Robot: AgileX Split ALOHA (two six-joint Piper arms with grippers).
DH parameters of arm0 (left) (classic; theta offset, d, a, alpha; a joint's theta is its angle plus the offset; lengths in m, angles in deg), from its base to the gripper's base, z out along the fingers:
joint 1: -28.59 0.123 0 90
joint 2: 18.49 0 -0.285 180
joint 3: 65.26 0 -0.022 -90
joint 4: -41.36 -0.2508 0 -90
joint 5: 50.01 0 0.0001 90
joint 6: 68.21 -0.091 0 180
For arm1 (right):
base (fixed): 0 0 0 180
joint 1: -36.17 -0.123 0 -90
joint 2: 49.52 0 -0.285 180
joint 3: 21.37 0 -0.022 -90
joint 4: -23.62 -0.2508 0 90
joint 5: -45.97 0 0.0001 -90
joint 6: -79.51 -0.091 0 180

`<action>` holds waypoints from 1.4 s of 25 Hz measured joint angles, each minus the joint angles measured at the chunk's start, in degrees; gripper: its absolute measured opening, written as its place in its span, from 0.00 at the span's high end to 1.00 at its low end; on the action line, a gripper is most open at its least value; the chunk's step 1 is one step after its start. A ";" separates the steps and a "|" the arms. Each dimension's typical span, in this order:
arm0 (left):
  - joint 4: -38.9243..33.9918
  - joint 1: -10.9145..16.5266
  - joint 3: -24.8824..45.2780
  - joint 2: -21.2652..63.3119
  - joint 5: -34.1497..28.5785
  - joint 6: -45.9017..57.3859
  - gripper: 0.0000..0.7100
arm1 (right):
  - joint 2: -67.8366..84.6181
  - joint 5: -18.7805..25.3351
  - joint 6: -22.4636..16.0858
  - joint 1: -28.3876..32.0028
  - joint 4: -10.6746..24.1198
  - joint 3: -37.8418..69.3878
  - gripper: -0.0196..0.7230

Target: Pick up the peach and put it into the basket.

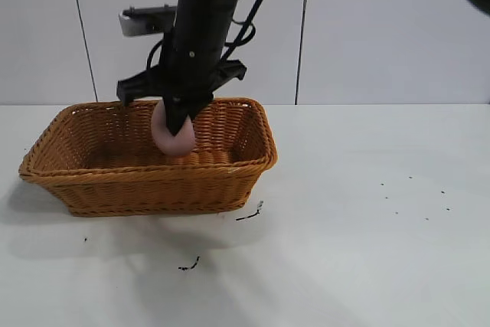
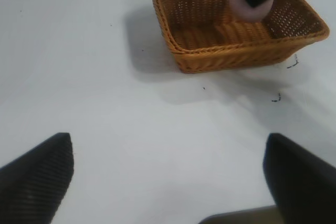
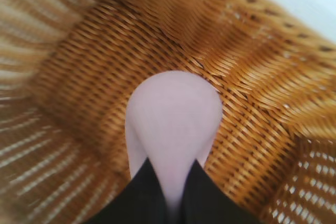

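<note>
From outside, the right gripper pinches the peach inside the basket, above its floor. The left wrist view shows the left gripper spread wide over the bare table, well apart. The right wrist view shows dark fingers clasping the peach over wicker.

peach: pale pink | basket: orange-brown woven | table: white

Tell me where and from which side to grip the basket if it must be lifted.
Pinch the basket's braided rim on the short wall facing open table, coming from above. The sides flare outward, so jaws would likely slip on them. The right gripper and peach occupy the middle.
</note>
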 joint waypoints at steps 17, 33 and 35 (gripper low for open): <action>0.00 0.00 0.00 0.00 0.00 0.00 0.02 | 8.61 11.40 0.05 7.97 -0.23 -11.05 0.04; 0.00 0.00 0.00 0.00 0.00 0.00 0.02 | 11.63 13.83 0.26 34.65 1.01 -8.90 0.04; 0.00 0.00 0.00 0.00 0.00 0.00 0.02 | 13.12 13.89 0.32 34.49 0.67 -7.86 0.04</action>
